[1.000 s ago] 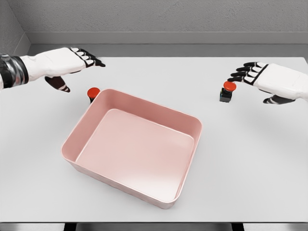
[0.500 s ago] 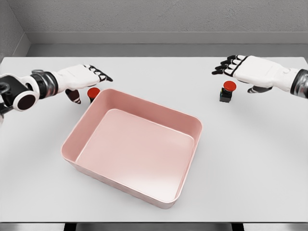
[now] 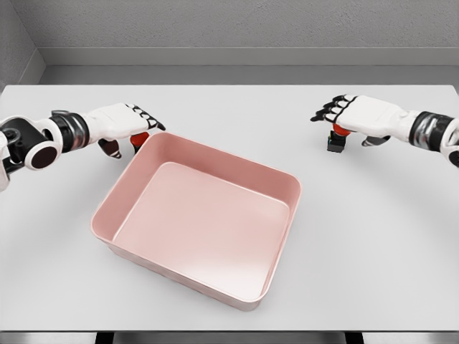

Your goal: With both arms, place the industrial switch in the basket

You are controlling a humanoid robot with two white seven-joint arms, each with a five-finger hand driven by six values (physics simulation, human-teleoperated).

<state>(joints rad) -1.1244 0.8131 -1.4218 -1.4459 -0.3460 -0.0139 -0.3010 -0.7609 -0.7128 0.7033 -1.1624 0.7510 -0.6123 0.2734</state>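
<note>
**Both hands over the switches, basket between**

A pink basket [image 3: 197,218] sits in the middle of the white table [image 3: 373,236]. Just off its far left corner stands one red-capped switch [image 3: 139,140], partly hidden by the rim and by the left hand [image 3: 122,122], whose fingers are spread above it and hold nothing. Well to the right stands a second switch [image 3: 336,139], black base and red cap, with the right hand [image 3: 358,115] over it, fingers extended and apart, not closed on it.

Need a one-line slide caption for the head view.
Both open hands, left hand and right hand, over red-button switches flanking the pink basket.
</note>
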